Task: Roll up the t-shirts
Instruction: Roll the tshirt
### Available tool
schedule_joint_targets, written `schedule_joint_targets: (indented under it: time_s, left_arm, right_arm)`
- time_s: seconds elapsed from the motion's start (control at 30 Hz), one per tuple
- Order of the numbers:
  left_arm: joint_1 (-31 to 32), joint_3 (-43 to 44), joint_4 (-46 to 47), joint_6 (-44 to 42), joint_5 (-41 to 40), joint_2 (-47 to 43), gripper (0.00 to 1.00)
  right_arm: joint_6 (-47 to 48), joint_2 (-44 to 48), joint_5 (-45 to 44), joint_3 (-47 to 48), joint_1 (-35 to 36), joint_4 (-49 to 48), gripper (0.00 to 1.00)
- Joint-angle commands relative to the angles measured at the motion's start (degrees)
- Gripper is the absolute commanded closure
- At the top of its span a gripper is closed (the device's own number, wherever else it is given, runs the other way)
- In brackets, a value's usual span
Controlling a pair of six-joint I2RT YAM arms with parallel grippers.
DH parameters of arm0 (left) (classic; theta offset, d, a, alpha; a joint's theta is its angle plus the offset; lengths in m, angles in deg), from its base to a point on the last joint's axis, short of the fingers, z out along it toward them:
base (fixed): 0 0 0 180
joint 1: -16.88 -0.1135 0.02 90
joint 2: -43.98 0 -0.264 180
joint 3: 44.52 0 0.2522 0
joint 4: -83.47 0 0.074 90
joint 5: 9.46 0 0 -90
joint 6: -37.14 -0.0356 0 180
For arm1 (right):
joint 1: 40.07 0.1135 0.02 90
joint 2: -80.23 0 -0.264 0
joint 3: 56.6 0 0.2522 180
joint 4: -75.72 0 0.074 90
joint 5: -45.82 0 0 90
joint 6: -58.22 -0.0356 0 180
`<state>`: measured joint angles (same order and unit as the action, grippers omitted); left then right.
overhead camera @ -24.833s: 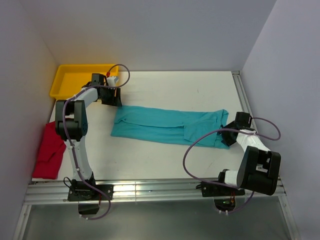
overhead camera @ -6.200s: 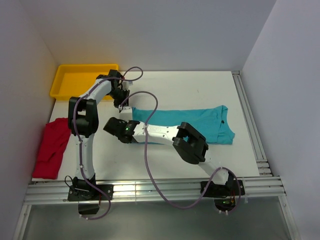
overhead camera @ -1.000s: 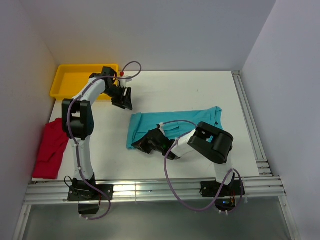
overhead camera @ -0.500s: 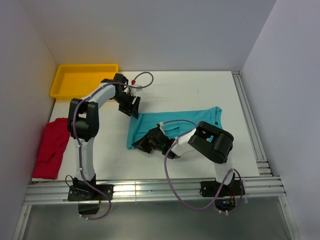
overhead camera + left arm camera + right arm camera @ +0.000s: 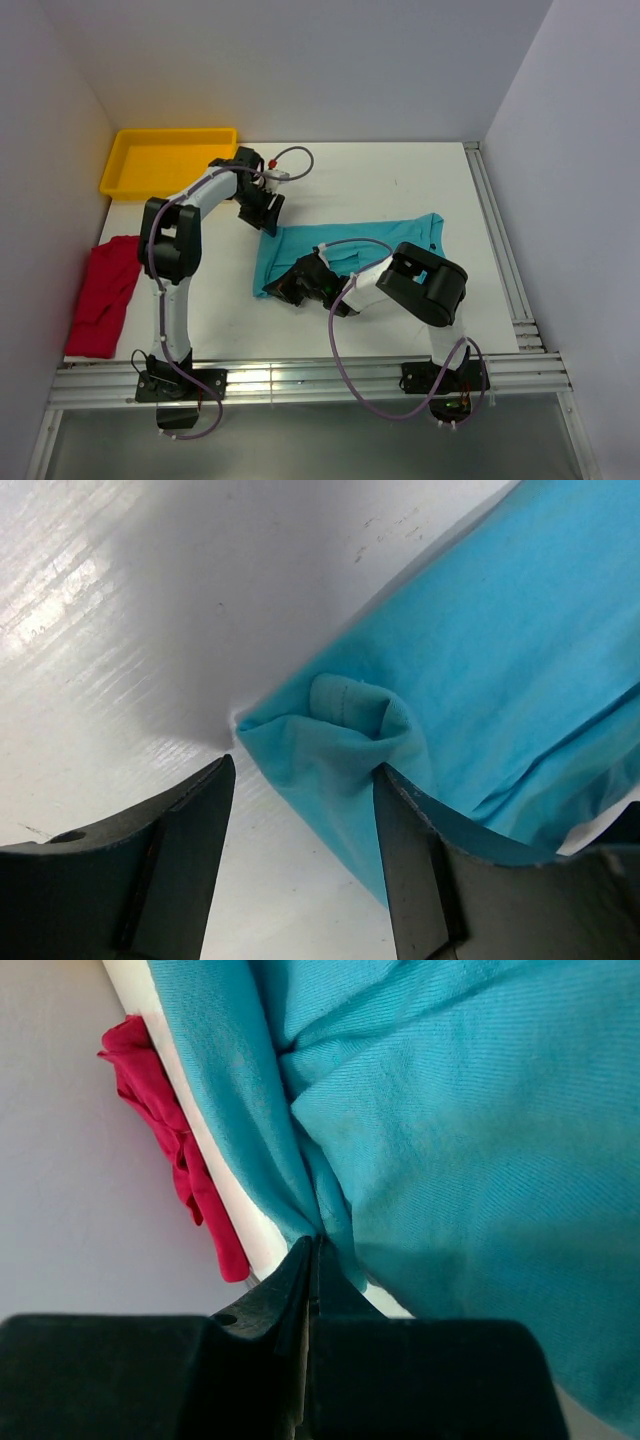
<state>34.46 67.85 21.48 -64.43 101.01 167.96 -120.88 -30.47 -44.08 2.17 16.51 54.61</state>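
The teal t-shirt (image 5: 300, 245) lies folded into a strip across the middle of the table. My left gripper (image 5: 268, 220) hovers open over its upper left corner. In the left wrist view that bunched corner (image 5: 345, 715) sits between the spread fingers (image 5: 410, 860) of the left gripper (image 5: 305, 815). My right gripper (image 5: 285, 288) is at the shirt's lower left edge, and in the right wrist view it (image 5: 315, 1245) is shut on a fold of the teal cloth (image 5: 470, 1130). The red t-shirt (image 5: 100, 295) lies crumpled at the left wall, and shows in the right wrist view too (image 5: 165, 1130).
A yellow tray (image 5: 165, 160) stands at the back left corner. A purple cable loops over the teal shirt from the right arm. A metal rail (image 5: 495, 230) runs along the table's right edge, and walls close in on the left, back and right.
My left gripper has swung right and nearer, from beside the yellow tray to the teal shirt's upper left corner. The right gripper has closed on the shirt's lower left edge.
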Motion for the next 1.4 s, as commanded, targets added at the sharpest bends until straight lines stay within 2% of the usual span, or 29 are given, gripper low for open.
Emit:
schedule_joint_targets:
  time_s: [0.0,0.67,1.03,1.27,1.37]
  left_arm:
    - [1.4,-0.7,2.4,-1.5,-1.9,-4.8,0.37]
    - [3.3,0.0,-0.2,-4.5,1.1,-4.2,0.35]
    - [4.8,0.0,0.7,-4.1,-2.4,-3.4,0.35]
    - [5.5,-0.2,1.7,-3.1,-7.6,-2.6,0.42]
    - [5.6,-0.6,2.0,-3.1,-9.6,-2.4,0.52]
  right_arm:
    - [0.2,-0.1,-0.4,2.1,-0.6,-0.2,1.00]
    - [0.2,-0.7,0.9,2.6,-0.6,0.2,1.00]
    - [0.2,-0.9,1.1,2.5,-0.6,-0.1,1.00]
    - [0.4,-0.9,1.1,2.9,-0.6,0.2,1.00]
    - [0.8,-0.8,1.0,3.1,-0.5,0.5,1.00]
